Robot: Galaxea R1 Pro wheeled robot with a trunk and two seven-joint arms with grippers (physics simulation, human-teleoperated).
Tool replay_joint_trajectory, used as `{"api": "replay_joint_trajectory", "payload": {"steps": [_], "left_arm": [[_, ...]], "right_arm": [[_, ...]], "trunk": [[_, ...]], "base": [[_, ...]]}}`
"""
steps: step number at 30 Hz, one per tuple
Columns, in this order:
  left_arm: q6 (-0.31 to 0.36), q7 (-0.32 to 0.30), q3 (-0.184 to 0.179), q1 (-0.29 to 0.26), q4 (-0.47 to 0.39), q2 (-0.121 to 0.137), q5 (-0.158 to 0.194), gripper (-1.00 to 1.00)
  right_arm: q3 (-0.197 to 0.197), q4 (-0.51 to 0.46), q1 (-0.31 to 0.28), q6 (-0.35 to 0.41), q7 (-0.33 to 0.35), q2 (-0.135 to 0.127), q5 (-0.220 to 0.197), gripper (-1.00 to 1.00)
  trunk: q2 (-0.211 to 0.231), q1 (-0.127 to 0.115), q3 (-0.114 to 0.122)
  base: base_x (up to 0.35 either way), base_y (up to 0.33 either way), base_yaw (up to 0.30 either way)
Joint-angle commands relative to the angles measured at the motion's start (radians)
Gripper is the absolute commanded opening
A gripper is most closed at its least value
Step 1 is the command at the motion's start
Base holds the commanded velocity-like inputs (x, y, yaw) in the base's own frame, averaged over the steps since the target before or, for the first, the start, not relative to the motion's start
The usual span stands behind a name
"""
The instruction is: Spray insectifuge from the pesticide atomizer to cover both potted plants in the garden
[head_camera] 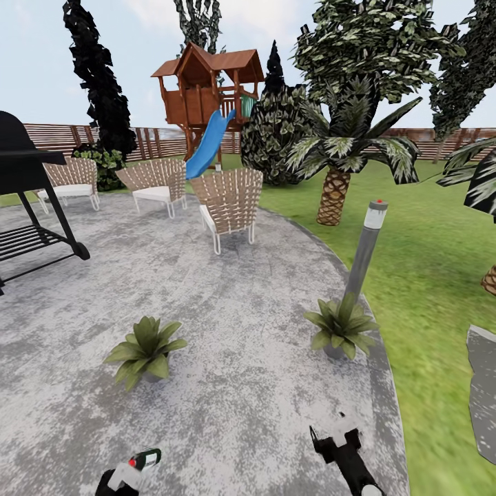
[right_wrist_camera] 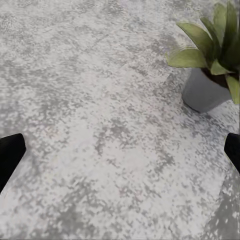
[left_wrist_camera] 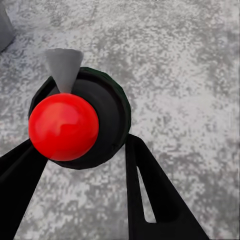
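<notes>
The left gripper [left_wrist_camera: 80, 165] pinches the atomizer [left_wrist_camera: 80, 120], aimed toward the left potted plant [head_camera: 143, 350] for spraying; the right gripper [right_wrist_camera: 120, 155] hangs spread, empty.

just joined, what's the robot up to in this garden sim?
The left gripper holds the small dark green spray bottle, its black fingers on either side of it over the mottled grey paved patio. Two low green leafy plants in grey pots sit ahead: one to the left, one to the right beside a grey bollard lamp. The right gripper is open and empty.
</notes>
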Motion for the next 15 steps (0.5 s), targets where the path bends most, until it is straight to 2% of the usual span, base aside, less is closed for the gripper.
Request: {"api": "replay_joint_trajectory", "payload": {"steps": [1, 2, 3, 7, 8, 9, 11, 12, 14, 15], "left_arm": [[-0.001, -0.061, 0.008, -0.01, -0.018, 0.007, -0.042, -1.0], [0.001, -0.088, 0.008, -0.015, -0.026, 0.01, -0.059, -1.0], [0.003, -0.143, 0.007, -0.029, -0.044, 0.014, -0.092, -1.0], [0.027, -0.341, 0.007, -0.1, -0.075, 0.02, -0.217, -1.0], [0.045, -0.382, 0.007, -0.117, -0.077, 0.02, -0.249, -1.0], [0.056, -0.402, 0.007, -0.126, -0.078, 0.019, -0.264, -1.0], [0.119, -0.511, 0.007, -0.176, -0.086, 0.01, -0.365, -1.0], [0.133, -0.547, 0.007, -0.196, -0.09, 0.005, -0.408, -1.0], [0.145, -0.617, 0.008, -0.227, -0.094, -0.012, -0.49, -1.0], [0.146, -0.644, 0.007, -0.233, -0.098, -0.027, -0.519, -1.0]], "right_arm": [[0.009, -0.021, 0.0, 0.002, 0.011, 0.0, 0.037, 1.0], [0.011, -0.03, 0.0, 0.005, 0.023, 0.0, 0.05, 1.0], [0.014, -0.048, 0.0, 0.011, 0.051, 0.0, 0.076, 1.0], [0.02, -0.102, -0.003, 0.066, 0.203, 0.0, 0.184, 1.0], [0.02, -0.114, -0.005, 0.082, 0.251, 0.0, 0.209, 1.0], [0.02, -0.12, -0.006, 0.089, 0.276, 0.0, 0.22, 1.0], [0.02, -0.177, -0.01, 0.123, 0.44, 0.0, 0.272, 1.0], [0.02, -0.205, -0.012, 0.141, 0.504, 0.001, 0.285, 1.0], [0.021, -0.269, -0.014, 0.213, 0.624, 0.003, 0.295, 1.0], [0.021, -0.303, -0.015, 0.242, 0.67, 0.004, 0.295, 1.0]], "trunk": [[0.0, 0.0, -0.001], [0.0, 0.0, -0.001], [0.0, 0.0, -0.001], [0.0, 0.0, -0.001], [0.0, 0.0, -0.001], [0.0, 0.0, -0.001], [0.0, 0.0, -0.001], [0.0, 0.0, -0.001], [0.0, 0.0, -0.001], [0.0, 0.0, -0.001]], "base": [[0.0, 0.0, 0.0], [0.0, 0.0, 0.0], [0.0, 0.0, 0.0], [0.0, 0.0, 0.0], [0.0, 0.0, 0.0], [0.0, 0.0, 0.0], [0.0, 0.0, 0.0], [0.0, 0.0, 0.0], [0.0, 0.0, 0.0], [0.0, 0.0, 0.0]]}}
